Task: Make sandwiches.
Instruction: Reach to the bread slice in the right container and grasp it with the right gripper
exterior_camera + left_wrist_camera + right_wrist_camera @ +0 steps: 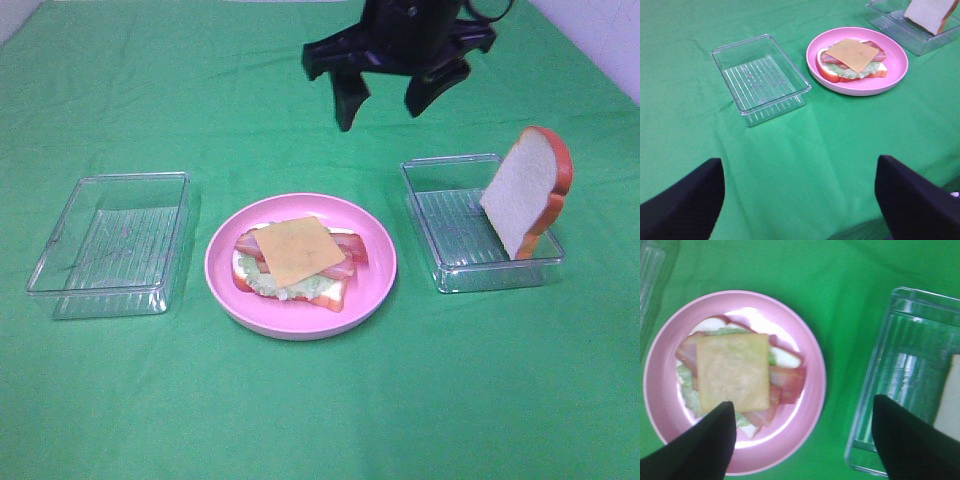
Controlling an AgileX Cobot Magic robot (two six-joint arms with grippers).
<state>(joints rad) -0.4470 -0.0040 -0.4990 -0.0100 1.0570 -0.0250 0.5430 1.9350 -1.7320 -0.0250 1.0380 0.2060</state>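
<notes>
An open-faced sandwich (295, 262) lies on the round pink plate (300, 325): a bread slice, lettuce, bacon strips and a square cheese slice (298, 248) on top. A second bread slice (525, 190) leans upright against the far right corner of the right clear container (450, 270). My right gripper (380, 115) hangs open and empty above the table, behind the plate. In its wrist view the right gripper (802, 440) sits over the gap between the cheese (732, 370) and the container (900, 375). My left gripper (800, 200) is open, empty and well back from the plate (855, 90).
An empty clear container (110, 240) stands left of the plate, also seen in the left wrist view as the nearer container (760, 77). A green cloth covers the whole table. A pale wall edge shows at the far right corner.
</notes>
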